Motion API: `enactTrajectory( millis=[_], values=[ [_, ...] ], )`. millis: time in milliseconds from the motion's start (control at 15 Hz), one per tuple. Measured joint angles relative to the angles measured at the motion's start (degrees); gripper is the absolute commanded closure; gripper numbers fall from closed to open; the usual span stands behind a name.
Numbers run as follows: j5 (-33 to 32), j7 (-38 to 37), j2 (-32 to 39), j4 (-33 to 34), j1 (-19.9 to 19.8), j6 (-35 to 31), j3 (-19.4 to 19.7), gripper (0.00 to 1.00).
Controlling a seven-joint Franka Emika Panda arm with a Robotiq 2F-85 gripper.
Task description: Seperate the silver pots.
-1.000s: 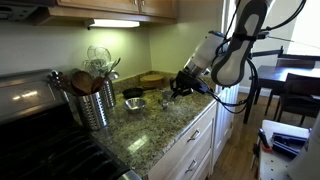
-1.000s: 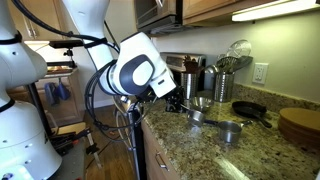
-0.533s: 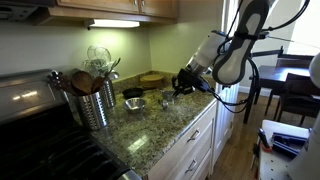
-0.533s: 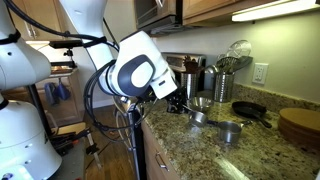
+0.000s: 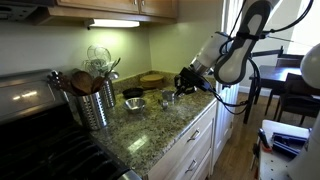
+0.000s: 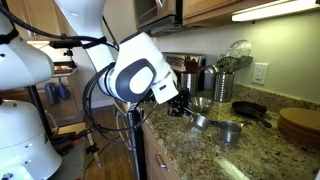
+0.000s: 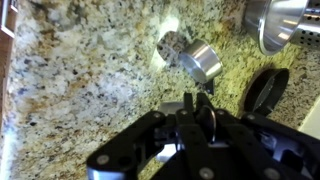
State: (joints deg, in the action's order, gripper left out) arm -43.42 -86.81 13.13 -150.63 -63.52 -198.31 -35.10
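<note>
In the wrist view the gripper (image 7: 196,122) fills the 6 o'clock edge above the speckled granite countertop (image 7: 80,70). A sliver of bright metal shows between its fingers, but I cannot tell whether the jaws pinch it or only frame it. Just past the fingertips, toward 12 o'clock, lies the handled silver pot (image 7: 201,60), with the dark pan (image 7: 266,90) at its 4 o'clock. In an exterior view the gripper (image 6: 180,106) hangs low over the counter's front edge. The bowl-shaped silver pot (image 6: 200,103) stands just beside it at 3 o'clock. The handled silver pot (image 6: 233,129) sits at the gripper's 4 o'clock, its thin handle reaching back toward the fingers. The two pots stand apart, not nested. Beyond the bowl-shaped pot, at 1 o'clock, rises the ribbed canister (image 6: 220,86) of utensils. The dark pan (image 6: 250,110) lies at the canister's 4 o'clock, and the wooden board (image 6: 300,124) at the pan's 3 o'clock. In an exterior view from across the counter, the bowl-shaped silver pot (image 5: 133,103) is at 9 o'clock of the gripper (image 5: 178,88), with the canister (image 5: 97,102) farther along at 9 o'clock.
</note>
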Motion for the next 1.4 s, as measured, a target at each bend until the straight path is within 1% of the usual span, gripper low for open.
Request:
enactTrajectory(
  millis=[333, 467, 600, 800, 1400],
  values=[
    [0.0, 3.3, 3.7, 0.4, -10.0, 0.0, -7.2, 0.92],
    [0.0, 5.5, 5.4, 0.4, -13.3, 0.0, -9.3, 0.92],
    [0.0, 7.9, 7.1, 0.4, -15.6, 0.0, -10.4, 0.92],
    [0.0, 11.5, 9.6, 0.4, -17.5, 0.0, -11.3, 0.92],
    [0.2, 20.7, 17.0, 2.2, -20.2, 0.0, -12.8, 0.92]
  ],
)
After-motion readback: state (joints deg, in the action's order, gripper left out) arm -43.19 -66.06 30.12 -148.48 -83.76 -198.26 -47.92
